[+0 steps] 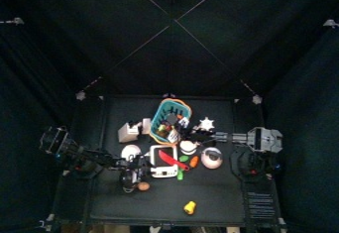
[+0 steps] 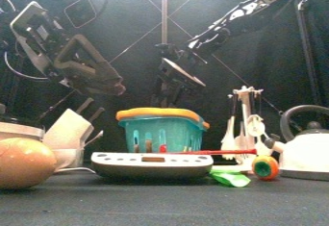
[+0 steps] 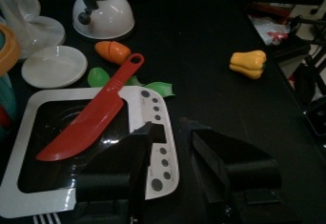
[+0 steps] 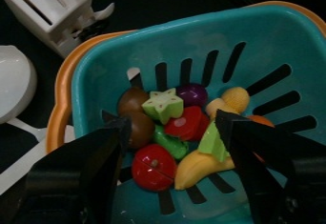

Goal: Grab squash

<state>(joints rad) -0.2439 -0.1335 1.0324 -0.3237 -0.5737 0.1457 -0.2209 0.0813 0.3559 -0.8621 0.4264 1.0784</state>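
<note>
The squash (image 1: 189, 207) is a small bright-yellow stubby piece lying alone near the table's front edge; it also shows in the left wrist view (image 3: 249, 63). It does not show in the front view. My left gripper (image 3: 173, 185) is open and empty, low over a white kitchen scale (image 3: 45, 175) that carries a red toy knife (image 3: 91, 113), well apart from the squash. My right gripper (image 4: 173, 156) is open and empty, hanging above the teal basket (image 4: 274, 37), which is full of toy vegetables.
The teal basket (image 1: 172, 112) stands at the table's back middle, the scale (image 1: 162, 161) in front of it. A white kettle (image 3: 105, 13), a white bowl (image 3: 53, 66) and an orange-red piece (image 3: 112, 50) lie beyond the scale. A utensil rack (image 2: 244, 119) and a brown egg-shaped piece (image 2: 23, 161) show in the front view.
</note>
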